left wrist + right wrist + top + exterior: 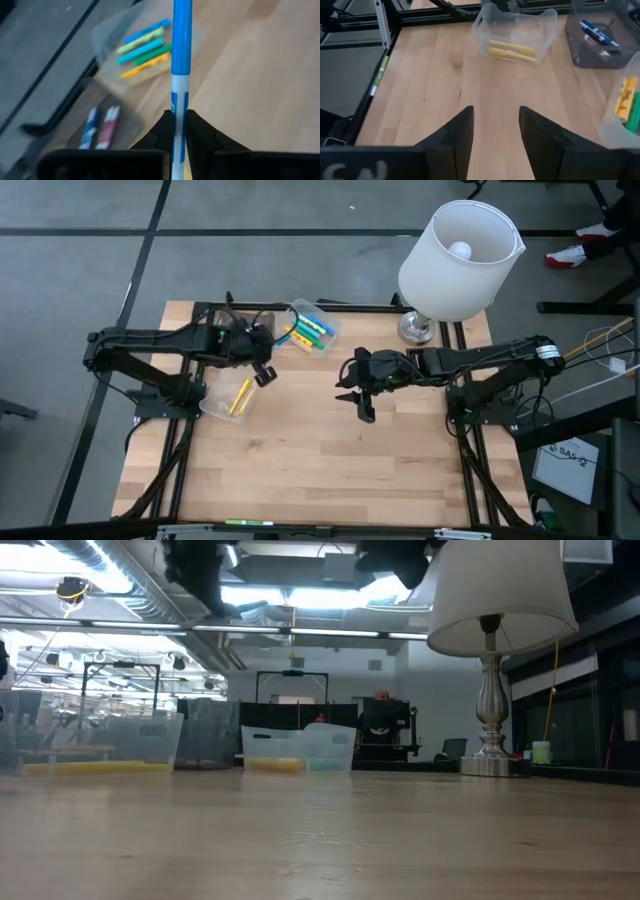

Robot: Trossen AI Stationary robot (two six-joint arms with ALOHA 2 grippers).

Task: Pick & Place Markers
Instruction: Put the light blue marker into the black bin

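Marker carry over the surface.
Left end effector [179,131] is clamped on a blue marker [181,45], a thin stick with a white lower barrel, pointing forward from its fingertips. Beyond it a clear bin [114,37] holds blue, green and yellow markers; I'd judge it best kept level and released low over its proper bin. Right end effector [496,131] hangs empty, fingers parted, facing a bin [516,25] of yellow markers.
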